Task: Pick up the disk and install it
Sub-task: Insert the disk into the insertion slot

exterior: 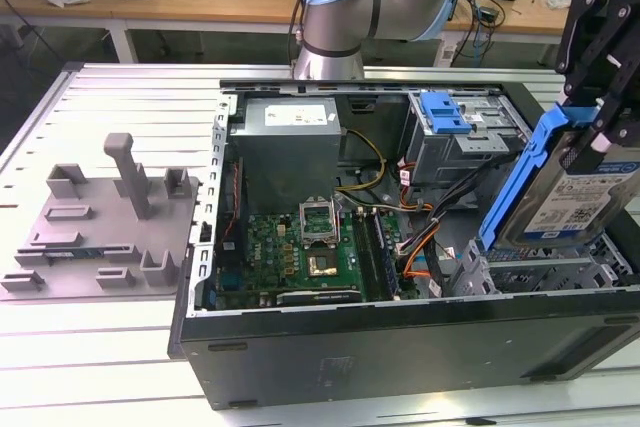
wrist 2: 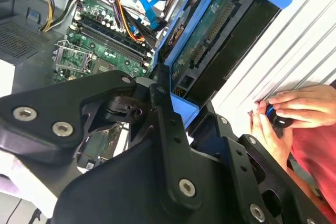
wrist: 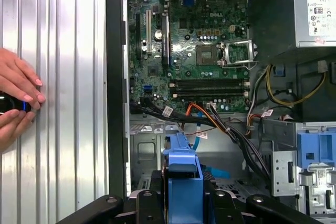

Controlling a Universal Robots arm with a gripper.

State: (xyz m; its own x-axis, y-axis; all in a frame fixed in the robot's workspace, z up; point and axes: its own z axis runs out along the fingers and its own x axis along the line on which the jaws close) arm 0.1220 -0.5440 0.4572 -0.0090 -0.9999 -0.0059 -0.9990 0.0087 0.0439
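The disk (exterior: 578, 199), a silver drive with a white-and-blue label in a blue bracket, hangs tilted on edge at the exterior view's right. It is just above the metal drive bay (exterior: 540, 275) in the near right corner of the open computer case (exterior: 400, 347). My gripper (exterior: 598, 139) holds the disk's upper part from above. In both wrist views the black fingers (wrist 2: 164, 109) clamp the blue bracket (wrist: 181, 178). The second wrist view also shows the disk's (wrist 2: 210, 35) underside with its circuit board.
Inside the case lie the motherboard (exterior: 300, 247), a grey power supply box (exterior: 288, 137), a bundle of cables (exterior: 420, 232) and an upper cage with a blue latch (exterior: 445, 112). A grey plastic fixture (exterior: 100, 217) sits on the table. A person's hands (wrist: 16, 103) rest beside the case.
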